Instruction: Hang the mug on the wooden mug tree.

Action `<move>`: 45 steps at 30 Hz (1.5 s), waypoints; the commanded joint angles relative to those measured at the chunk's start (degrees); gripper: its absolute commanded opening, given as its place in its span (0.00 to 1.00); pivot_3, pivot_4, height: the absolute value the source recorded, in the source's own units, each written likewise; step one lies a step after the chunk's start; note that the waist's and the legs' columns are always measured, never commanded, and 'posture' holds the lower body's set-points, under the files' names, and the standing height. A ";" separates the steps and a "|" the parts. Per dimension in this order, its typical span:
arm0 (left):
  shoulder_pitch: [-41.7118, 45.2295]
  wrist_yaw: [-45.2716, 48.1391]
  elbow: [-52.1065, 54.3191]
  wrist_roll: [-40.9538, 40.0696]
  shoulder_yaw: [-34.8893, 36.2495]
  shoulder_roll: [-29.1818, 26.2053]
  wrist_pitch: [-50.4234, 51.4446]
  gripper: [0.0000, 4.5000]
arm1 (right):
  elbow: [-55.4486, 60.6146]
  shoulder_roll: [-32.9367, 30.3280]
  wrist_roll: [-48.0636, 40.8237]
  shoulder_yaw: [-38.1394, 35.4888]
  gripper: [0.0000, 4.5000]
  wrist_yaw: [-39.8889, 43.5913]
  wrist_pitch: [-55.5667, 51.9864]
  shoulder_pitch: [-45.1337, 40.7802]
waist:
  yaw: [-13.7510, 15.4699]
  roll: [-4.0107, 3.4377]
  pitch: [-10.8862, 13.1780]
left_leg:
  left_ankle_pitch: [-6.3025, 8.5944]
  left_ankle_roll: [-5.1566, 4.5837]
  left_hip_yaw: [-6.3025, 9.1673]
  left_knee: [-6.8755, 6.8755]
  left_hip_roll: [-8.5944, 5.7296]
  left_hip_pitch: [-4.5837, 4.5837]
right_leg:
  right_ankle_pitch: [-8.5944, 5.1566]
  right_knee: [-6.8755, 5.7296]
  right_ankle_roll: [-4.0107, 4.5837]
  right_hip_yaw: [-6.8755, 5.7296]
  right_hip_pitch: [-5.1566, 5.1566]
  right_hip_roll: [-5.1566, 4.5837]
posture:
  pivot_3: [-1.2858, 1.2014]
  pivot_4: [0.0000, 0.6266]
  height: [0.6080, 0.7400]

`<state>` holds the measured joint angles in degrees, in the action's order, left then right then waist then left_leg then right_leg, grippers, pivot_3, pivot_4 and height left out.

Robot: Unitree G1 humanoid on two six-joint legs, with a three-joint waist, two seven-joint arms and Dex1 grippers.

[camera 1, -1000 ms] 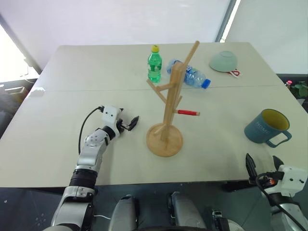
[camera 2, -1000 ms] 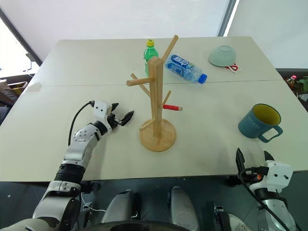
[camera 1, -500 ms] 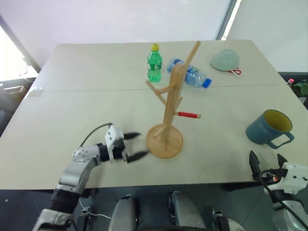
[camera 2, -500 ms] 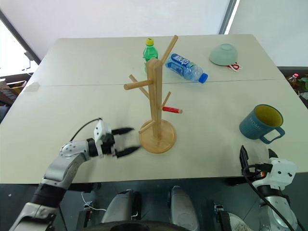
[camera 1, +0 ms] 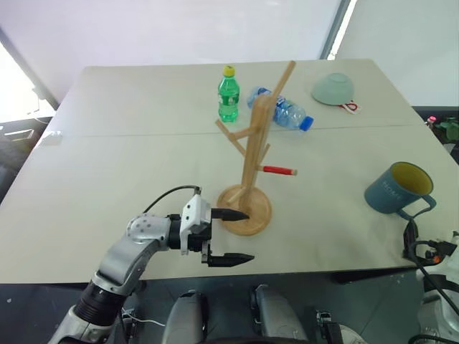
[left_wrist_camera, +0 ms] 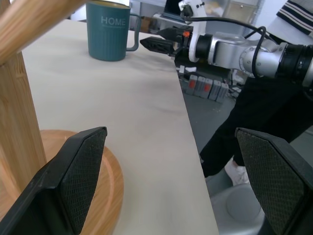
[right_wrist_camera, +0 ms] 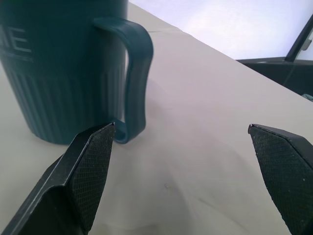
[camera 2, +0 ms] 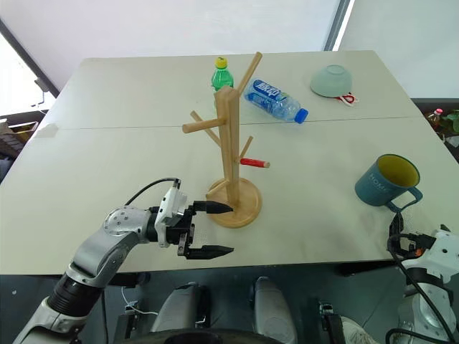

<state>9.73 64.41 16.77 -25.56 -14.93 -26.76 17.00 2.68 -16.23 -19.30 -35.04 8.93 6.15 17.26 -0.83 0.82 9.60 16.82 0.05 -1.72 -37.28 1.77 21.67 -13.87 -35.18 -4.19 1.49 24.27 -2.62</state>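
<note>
The slate-blue mug (camera 1: 396,188) with a yellow-green inside stands upright near the table's right front, its handle (right_wrist_camera: 137,73) turned towards my right gripper. That right gripper (right_wrist_camera: 181,128) is open and empty, level at the table's front edge just short of the mug. The wooden mug tree (camera 1: 255,147) stands mid-table on its round base (camera 1: 245,208), with one red peg (camera 1: 280,170). My left gripper (camera 1: 237,236) is open and empty. It points sideways at the base, one finger beside the disc and the other near the table's front edge.
A green bottle (camera 1: 229,94) stands behind the tree. Next to it lies a clear water bottle (camera 1: 283,111), and an upturned pale green bowl (camera 1: 333,89) sits at the far right. A person in dark trousers (left_wrist_camera: 254,122) stands beyond the table's right front corner.
My left gripper drew back towards the table's front edge and swung round to point at the tree's base. My right gripper shifted to the right, towards the picture's edge.
</note>
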 commanded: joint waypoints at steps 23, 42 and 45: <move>-1.19 -1.60 2.68 -0.34 0.56 -0.52 -1.74 1.00 | -10.75 -4.95 1.95 -0.08 0.99 0.03 0.88 -9.37 | 0.01 -0.01 -0.01 | 0.00 0.00 0.00 -0.05 -0.01 -0.21 | 0.00 -0.07 0.00 0.05 -0.23 0.07 | 0.52 0.24 1.00; -0.78 -3.49 4.03 -0.76 0.65 -1.01 -0.74 1.00 | -16.07 -6.43 -0.41 0.44 0.01 5.40 1.96 -14.11 | 0.00 -0.02 -0.01 | -0.01 0.00 -0.01 -0.10 -0.02 -0.27 | 0.01 -0.15 -0.02 0.08 -0.31 0.08 | 0.52 0.24 1.00; -0.45 -3.68 4.06 -1.12 0.80 -0.95 -0.21 1.00 | -14.30 -6.69 0.20 1.15 0.01 6.51 2.68 -13.15 | 0.03 -0.03 -0.02 | -0.01 0.00 0.00 -0.15 -0.02 -0.27 | 0.02 -0.15 -0.03 0.08 -0.33 0.08 | 0.52 0.24 1.00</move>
<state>8.74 60.92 18.59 -25.65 -14.81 -27.55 16.86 -14.02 -21.91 -19.09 -33.82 14.76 7.32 3.58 -0.80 0.79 9.59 16.81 0.05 -1.72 -37.43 1.75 21.40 -13.86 -35.33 -4.21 1.56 23.94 -2.54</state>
